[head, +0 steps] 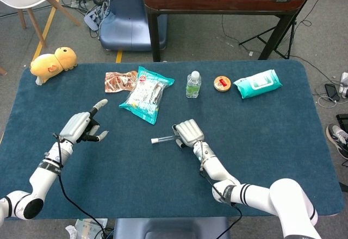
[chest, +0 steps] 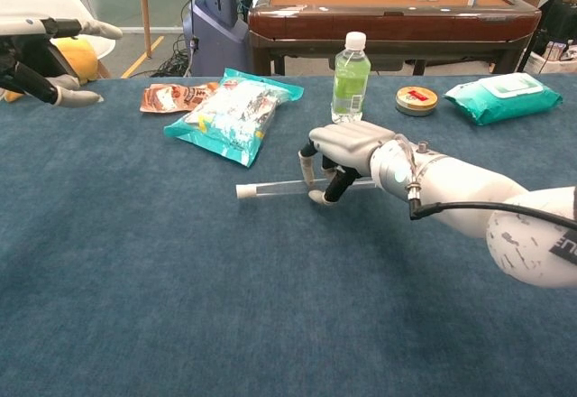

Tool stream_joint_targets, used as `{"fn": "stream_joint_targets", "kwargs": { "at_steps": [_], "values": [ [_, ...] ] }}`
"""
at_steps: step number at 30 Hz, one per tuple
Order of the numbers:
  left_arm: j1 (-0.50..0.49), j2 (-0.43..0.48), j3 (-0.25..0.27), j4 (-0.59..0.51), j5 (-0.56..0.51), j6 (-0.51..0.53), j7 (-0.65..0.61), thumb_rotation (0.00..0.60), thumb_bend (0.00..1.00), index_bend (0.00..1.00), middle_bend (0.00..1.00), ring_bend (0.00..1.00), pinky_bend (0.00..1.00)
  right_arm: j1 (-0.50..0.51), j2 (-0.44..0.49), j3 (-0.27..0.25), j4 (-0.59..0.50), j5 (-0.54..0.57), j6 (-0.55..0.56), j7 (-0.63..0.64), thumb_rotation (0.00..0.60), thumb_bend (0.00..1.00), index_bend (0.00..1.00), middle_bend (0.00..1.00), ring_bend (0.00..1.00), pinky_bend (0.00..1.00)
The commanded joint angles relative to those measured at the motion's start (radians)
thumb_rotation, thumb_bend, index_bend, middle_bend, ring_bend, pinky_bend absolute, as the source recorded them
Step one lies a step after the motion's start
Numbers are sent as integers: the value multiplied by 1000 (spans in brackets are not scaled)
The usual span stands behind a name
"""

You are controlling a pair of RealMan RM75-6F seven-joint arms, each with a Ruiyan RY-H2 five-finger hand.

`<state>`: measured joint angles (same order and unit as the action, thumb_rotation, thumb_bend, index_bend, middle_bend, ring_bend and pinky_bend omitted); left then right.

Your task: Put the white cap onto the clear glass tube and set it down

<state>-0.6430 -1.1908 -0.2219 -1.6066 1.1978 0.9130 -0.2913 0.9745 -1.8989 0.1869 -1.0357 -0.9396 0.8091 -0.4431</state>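
Two robot hands are showing in the head view as we are looking down on the blue tabletop (head: 261,141). The right robot hand (head: 188,133) is lying knuckles-up near the middle, its fingers curling over one end of the clear glass tube (head: 165,139). The tube is stretching out to the left of that hand, lying flat, with the white cap (head: 154,140) sitting on its far end. The left robot hand (head: 81,127) is holding nothing; one finger is pointing out and the others are bending loosely apart. Along the far side we are seeing a yellow plush toy (head: 53,63), a brown snack packet (head: 119,81), a teal snack bag (head: 146,93), a small water bottle (head: 193,84), a round tin (head: 222,83) and a pack of wet wipes (head: 258,83).

In the chest view we are seeing the right robot hand (chest: 341,155) clamping the glass tube (chest: 279,186) between thumb and fingers, low over the cloth; whether the tube is touching the cloth we cannot tell. The white cap (chest: 242,192) is closing its left end. Just behind are the teal bag (chest: 233,114) and the water bottle (chest: 352,77), standing upright. The left robot hand (chest: 50,63) is appearing at the left edge, raised, fingers apart and gripping nothing.
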Motion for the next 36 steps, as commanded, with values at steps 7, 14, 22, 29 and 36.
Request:
{"fn": "stream_joint_targets", "kwargs": {
  "at_steps": [7,14,22,29,36],
  "values": [
    [6,-4,-2,6,9,11,-8,600,300,54,937,956,1000,-1,6,19,-20,30,-5,-51,600,254,461,855,958,965],
    [5,-10,-2,7,11,9,-6,600,301,67,939,958,1000,-1,23,36,-59,51,1,-78,600,122,383,855,958,965],
    [12,14,-3,25,-26,-9,0,600,301,70,911,932,999,-45,165,86,-215,39,75,-42,600,147,383,832,942,965],
    [54,33,7,65,-84,19,26,600,300,208,790,767,894,-151,388,70,-405,6,178,-27,600,241,499,773,816,964],
    [144,7,50,112,-96,164,139,600,301,226,623,599,706,-313,599,-5,-566,-85,288,66,600,289,516,660,645,770]
  ]
}}
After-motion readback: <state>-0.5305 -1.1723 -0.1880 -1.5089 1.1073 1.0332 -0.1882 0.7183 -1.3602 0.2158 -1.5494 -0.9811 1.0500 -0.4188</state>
